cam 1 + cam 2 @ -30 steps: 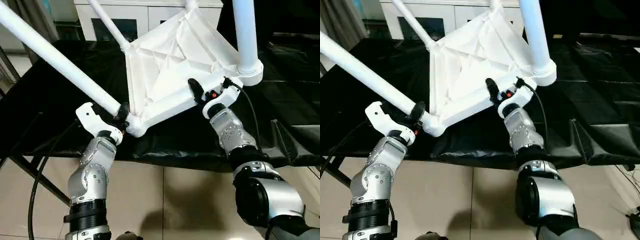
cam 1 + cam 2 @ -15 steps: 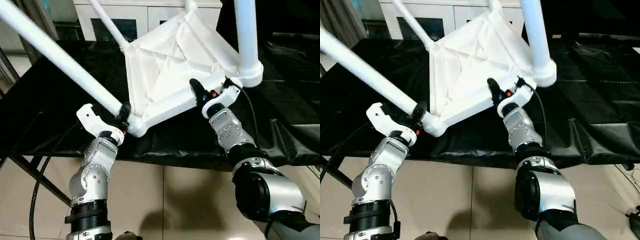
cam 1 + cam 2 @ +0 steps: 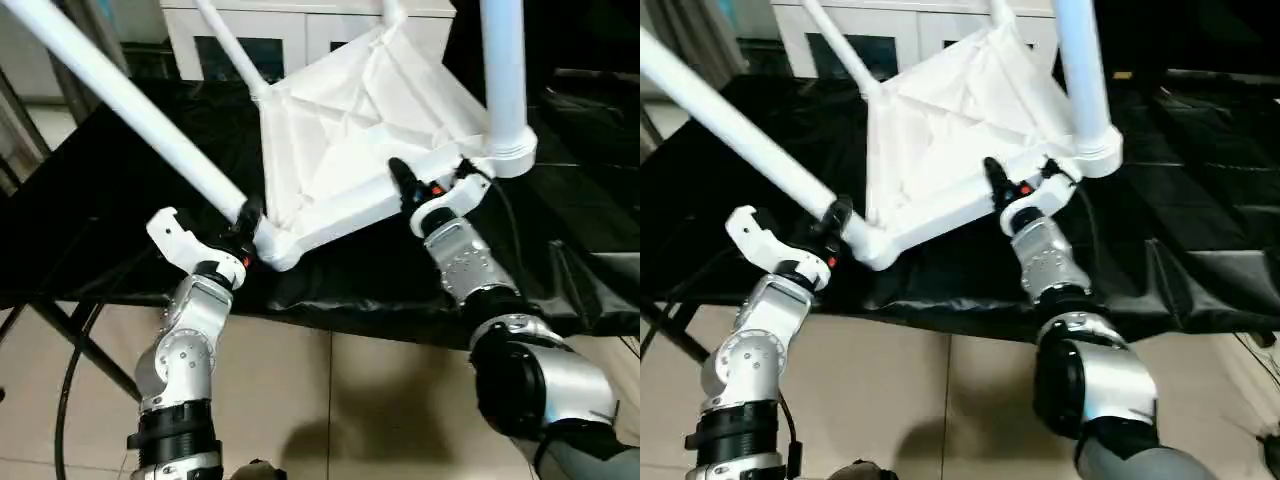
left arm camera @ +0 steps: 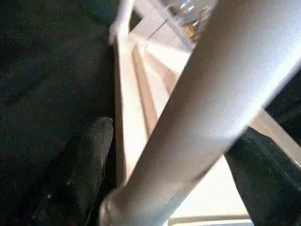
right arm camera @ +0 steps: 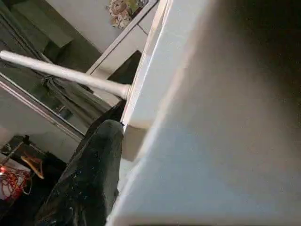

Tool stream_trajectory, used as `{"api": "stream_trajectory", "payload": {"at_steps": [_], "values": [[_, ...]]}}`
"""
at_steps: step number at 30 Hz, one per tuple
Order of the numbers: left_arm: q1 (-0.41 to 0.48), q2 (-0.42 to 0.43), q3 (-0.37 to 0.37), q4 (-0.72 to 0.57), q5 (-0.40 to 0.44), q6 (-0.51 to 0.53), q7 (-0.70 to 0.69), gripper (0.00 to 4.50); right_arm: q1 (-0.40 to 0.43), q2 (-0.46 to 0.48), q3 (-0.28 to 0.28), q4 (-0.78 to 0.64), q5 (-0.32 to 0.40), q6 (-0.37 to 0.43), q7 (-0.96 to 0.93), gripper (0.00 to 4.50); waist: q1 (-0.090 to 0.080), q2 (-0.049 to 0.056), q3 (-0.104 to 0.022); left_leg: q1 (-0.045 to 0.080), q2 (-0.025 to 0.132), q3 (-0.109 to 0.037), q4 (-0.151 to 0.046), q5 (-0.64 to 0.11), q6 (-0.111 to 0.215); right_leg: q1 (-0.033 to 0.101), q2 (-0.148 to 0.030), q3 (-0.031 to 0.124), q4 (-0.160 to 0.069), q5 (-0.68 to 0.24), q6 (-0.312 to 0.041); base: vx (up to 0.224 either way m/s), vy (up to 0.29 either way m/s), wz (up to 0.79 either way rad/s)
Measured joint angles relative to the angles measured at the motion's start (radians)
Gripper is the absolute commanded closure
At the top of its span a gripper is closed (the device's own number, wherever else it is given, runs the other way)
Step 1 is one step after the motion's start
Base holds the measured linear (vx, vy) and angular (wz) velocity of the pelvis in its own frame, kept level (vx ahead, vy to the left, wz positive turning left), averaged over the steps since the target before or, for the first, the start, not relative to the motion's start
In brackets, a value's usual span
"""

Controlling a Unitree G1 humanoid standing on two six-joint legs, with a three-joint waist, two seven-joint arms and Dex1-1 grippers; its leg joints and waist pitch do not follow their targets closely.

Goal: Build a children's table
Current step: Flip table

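Your table top [image 3: 350,140] sits tilted on edge over the black-covered bench [image 3: 120,190], ribbed underside toward you, legs fitted — left gripper [image 3: 243,222] clamps the near-left leg [image 3: 130,105] running up-left, right gripper [image 3: 425,190] pinches the near rim.

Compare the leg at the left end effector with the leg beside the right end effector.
The left leg slants steeply away toward the robot's left; the right leg stands nearly upright. The left end effector grips the left leg near its socket; the right end effector holds the tabletop edge instead. Both are white tubes seated in corner sockets.
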Motion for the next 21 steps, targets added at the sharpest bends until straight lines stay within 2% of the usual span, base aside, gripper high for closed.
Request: {"api": "stream_trajectory", "payload": {"at_steps": [5, 9, 12, 15, 21], "values": [[0.015, 0.01, 0.006, -0.047, 0.011, -0.075, -0.003, 0.43, -0.027, -0.052, 0.028, -0.024, -0.029, 0.0, -0.027, 2.17, 0.01, 0.0, 0.0, 0.0, 0.0, 0.0, 0.0, 0.0, -0.003, 0.003, 0.0, 0.0, 0.0, 0.0, 0.0, 0.0, 0.0, 0.0], [0.052, 0.055, 0.122, -0.048, 0.035, -0.137, 0.053, 0.43, -0.021, -0.128, 0.031, -0.046, -0.056, 0.0, -0.04, 2.19, 0.017, -0.002, 0.001, 0.0, 0.0, 0.001, 0.0, 0.002, -0.003, 0.005, 0.0, 0.0, -0.002, 0.0, 0.0, 0.0, 0.0, 0.0], [0.065, 0.08, 0.143, -0.055, 0.048, -0.153, 0.06, 0.43, -0.02, -0.175, 0.034, -0.081, -0.092, -0.006, -0.056, 2.19, 0.027, -0.003, 0.001, 0.0, 0.0, 0.003, 0.0, 0.003, -0.002, 0.007, 0.0, 0.002, -0.002, 0.0, 0.0, 0.0, 0.0, 0.0], [0.069, 0.113, 0.09, -0.062, 0.112, -0.159, 0.055, 0.43, -0.02, -0.19, 0.056, -0.111, -0.119, -0.016, -0.075, 2.2, 0.024, -0.007, 0.0, 0.0, 0.0, 0.003, 0.0, 0.003, -0.003, 0.007, 0.0, 0.002, -0.003, 0.001, 0.001, 0.0, 0.0, 0.0], [0.069, 0.159, -0.033, -0.063, 0.224, -0.179, 0.011, 0.43, -0.027, -0.21, 0.12, -0.163, -0.172, -0.016, -0.072, 2.27, 0.0, -0.011, -0.001, 0.0, 0.0, 0.003, 0.0, 0.004, -0.004, 0.007, 0.0, 0.002, -0.002, 0.003, 0.002, 0.0, 0.0, 0.0]]}}
